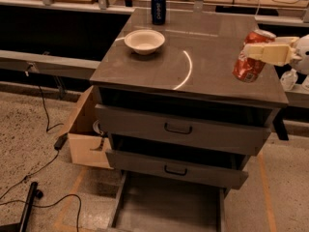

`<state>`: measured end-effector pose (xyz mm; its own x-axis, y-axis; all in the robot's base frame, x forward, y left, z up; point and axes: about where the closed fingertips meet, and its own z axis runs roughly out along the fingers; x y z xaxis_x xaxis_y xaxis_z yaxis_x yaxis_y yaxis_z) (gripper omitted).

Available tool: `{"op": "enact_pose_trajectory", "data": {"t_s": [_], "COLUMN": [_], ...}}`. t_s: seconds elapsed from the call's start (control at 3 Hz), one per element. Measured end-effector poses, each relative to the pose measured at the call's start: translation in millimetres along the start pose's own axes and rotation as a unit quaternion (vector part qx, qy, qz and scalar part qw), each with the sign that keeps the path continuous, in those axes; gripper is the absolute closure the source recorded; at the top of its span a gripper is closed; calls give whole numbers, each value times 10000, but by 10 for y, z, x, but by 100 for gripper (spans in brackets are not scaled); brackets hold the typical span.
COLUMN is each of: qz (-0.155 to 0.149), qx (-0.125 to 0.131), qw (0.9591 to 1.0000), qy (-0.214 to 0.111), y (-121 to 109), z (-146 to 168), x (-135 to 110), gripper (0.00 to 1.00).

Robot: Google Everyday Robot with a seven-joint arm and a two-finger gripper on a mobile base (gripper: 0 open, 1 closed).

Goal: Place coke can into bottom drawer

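Note:
The coke can (pixel 247 67), red-orange with a silver top, is tilted at the right edge of the cabinet top (pixel 212 66). My gripper (pixel 253 50) reaches in from the right and is shut on the can's upper part; one cream finger (pixel 268 52) lies across its front. The can looks held well above the surface, near the front right corner. The bottom drawer (pixel 169 204) stands pulled out at floor level below the cabinet, its flat grey floor bare.
A white bowl (pixel 144 41) and a dark blue can (pixel 158 7) stand on the left of the cabinet top. Two upper drawers (pixel 178 128) with black handles are slightly out. A cardboard box (pixel 86 135) and cables (pixel 46 166) lie at the left.

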<state>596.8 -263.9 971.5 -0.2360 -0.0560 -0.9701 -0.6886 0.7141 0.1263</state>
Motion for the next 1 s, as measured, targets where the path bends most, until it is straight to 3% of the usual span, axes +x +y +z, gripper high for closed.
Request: {"op": "enact_pose_trajectory", "data": {"t_s": [0.33, 0.67, 1.0], "qz": [0, 151, 377], "qx": [-1, -224, -468], "qw": [10000, 9996, 9981], "qy": [0, -5, -135], "y": [1, 230, 618], "z": [1, 6, -26], "x": [0, 41, 72], "gripper": [100, 100, 100]}}
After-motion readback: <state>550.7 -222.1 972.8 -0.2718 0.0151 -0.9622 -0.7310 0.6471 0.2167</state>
